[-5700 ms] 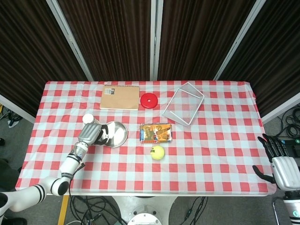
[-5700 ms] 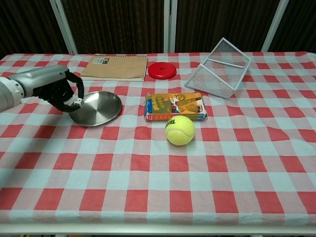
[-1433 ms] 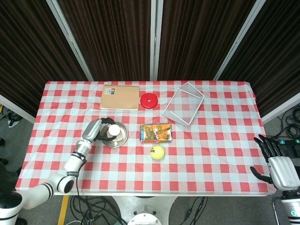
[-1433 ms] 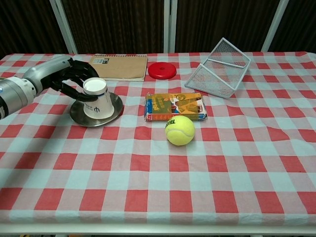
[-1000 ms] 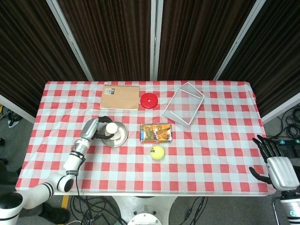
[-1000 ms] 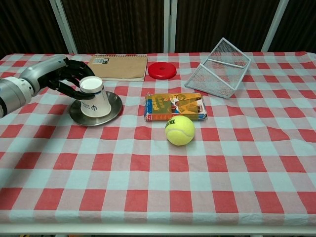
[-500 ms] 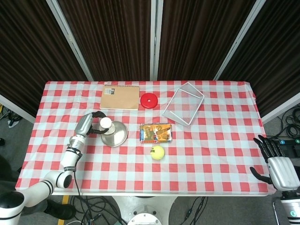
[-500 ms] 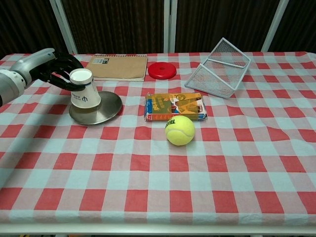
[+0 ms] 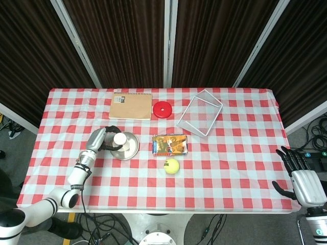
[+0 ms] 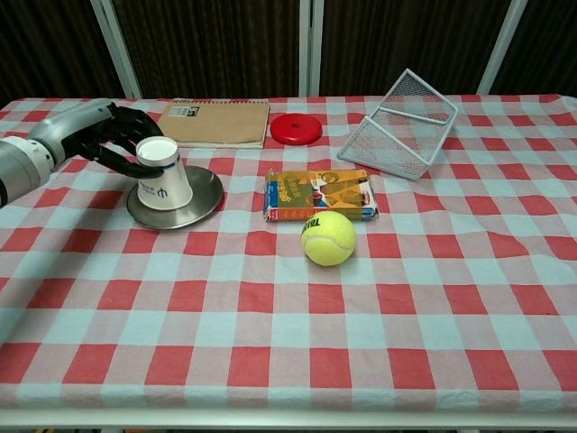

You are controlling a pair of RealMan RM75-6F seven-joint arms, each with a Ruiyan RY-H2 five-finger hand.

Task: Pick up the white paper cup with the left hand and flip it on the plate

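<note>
The cup (image 10: 162,184) stands upside down on the plate (image 10: 203,200), base up and mouth down on the metal, while the left hand (image 10: 115,137) holds it from the left, dark fingers (image 10: 126,161) curled round its upper wall. Half a second ago the cup was already over the left part of the plate; it now looks seated, leaning only a little. A second ago it stood in much the same spot, so the hand seems to have lifted and reset it rather than let go.

In the head view the cup (image 9: 120,141) shows as a white disc inside the plate (image 9: 132,147), with the hand (image 9: 100,140) just left of it.

The flip itself appears done. What is left, by the look of it, is for the fingers to open and draw clear without tipping the light cup off the shallow metal.

The right hand (image 9: 302,179) hangs well right of the plate, beyond the table's edge, fingers spread and holding nothing.
</note>
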